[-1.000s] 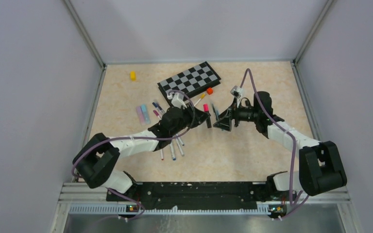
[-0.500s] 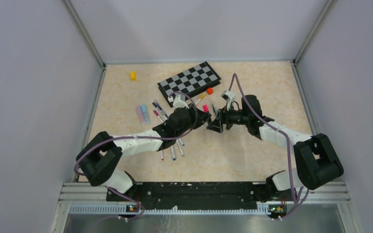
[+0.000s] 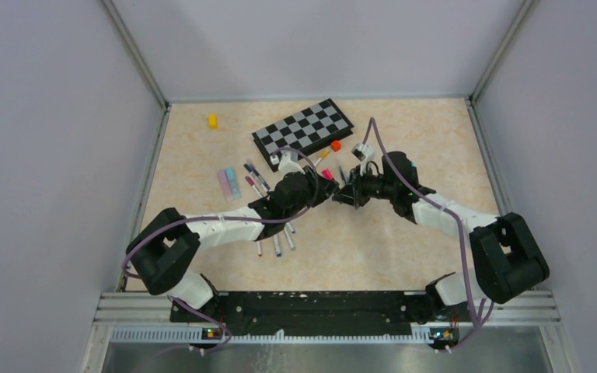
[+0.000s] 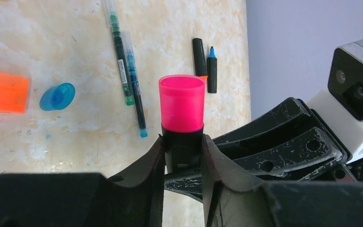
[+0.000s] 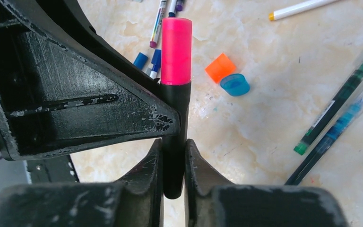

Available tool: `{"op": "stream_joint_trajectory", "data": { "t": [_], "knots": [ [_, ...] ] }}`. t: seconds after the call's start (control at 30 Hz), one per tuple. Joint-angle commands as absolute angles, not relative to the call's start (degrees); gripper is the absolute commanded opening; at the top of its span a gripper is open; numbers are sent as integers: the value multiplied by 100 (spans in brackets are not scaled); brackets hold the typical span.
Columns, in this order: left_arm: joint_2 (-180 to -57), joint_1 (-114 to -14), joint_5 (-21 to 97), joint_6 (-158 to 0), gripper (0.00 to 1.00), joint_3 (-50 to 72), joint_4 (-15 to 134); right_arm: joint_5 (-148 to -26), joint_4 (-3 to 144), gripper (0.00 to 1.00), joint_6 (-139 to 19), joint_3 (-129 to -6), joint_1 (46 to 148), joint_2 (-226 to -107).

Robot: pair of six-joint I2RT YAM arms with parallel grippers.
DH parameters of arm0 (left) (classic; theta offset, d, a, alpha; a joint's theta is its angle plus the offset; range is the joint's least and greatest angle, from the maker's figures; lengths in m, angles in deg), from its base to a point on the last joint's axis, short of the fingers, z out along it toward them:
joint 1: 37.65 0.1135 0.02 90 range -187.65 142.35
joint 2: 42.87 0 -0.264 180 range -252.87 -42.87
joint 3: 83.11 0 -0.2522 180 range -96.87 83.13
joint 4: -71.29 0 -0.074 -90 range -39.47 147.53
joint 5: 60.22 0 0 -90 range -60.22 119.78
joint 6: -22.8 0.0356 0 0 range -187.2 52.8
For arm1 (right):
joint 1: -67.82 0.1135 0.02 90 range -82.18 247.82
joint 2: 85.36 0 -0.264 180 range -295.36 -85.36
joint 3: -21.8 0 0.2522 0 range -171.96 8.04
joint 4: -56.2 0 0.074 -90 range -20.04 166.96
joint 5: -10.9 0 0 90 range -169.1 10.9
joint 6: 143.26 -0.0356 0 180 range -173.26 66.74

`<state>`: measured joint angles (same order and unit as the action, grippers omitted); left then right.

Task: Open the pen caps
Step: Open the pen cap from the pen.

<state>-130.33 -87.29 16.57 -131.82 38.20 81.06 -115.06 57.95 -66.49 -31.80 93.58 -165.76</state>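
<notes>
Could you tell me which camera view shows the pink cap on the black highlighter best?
The right wrist view: the pink cap shows side-on at full length, with its seam against the black highlighter. The left wrist view shows it close but foreshortened; the top view gives only a pink speck.

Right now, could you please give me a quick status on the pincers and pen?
Left pincer shut on highlighter barrel under pink cap. Right pincer shut on same barrel, other end. Cap on, nothing touching it.
</notes>
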Motion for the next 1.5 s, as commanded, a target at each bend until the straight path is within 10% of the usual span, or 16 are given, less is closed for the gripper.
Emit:
{"op": "stream_joint_trajectory", "data": {
  "t": [0.0, 0.37, 0.77, 1.47],
  "knots": [
    [-13004, -8783, 1741, -13109, 6, 3674, 8385, -11440, 5486, 0, -6544, -3456, 9401, -16578],
    [-11748, -8702, 1626, -10936, 98, 4750, 9843, -12107, 6738, 0, -5043, -3932, 9388, -16551],
    [-10011, -7531, 4619, -9762, 99, 6032, 10834, -14290, 9345, 0, -2076, -4619, 9142, -16725],
    [-12125, -7392, 7382, -11102, 82, 5879, 13768, -15263, 10323, 0, -1342, -4928, 9140, -16924]
  ]
}}
